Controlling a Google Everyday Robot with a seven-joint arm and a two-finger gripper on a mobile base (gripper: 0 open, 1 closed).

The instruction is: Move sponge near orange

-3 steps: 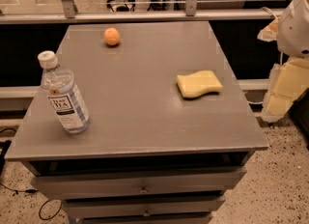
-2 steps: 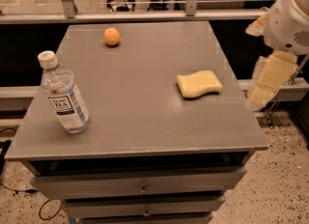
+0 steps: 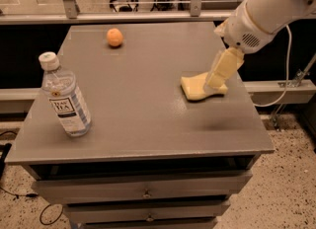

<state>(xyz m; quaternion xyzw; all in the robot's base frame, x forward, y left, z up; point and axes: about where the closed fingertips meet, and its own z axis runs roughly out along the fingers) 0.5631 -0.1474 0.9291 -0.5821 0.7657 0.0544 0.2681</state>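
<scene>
The pale yellow sponge (image 3: 194,88) lies flat on the right side of the grey table (image 3: 143,124). The orange (image 3: 114,37) sits toward the back left of the tabletop, well apart from the sponge. My gripper (image 3: 214,83) hangs down from the white arm (image 3: 261,16) that reaches in from the upper right. It is directly over the sponge's right half, its tip well above the sponge, and it hides part of the sponge.
A clear water bottle (image 3: 65,97) with a white cap stands upright near the table's front left. The table's right edge is close to the sponge. Drawers (image 3: 145,192) sit below the top. A metal rail (image 3: 148,3) runs behind the table.
My arm has swung in from beyond the table's right edge to over the sponge. The sponge, orange and bottle have not moved.
</scene>
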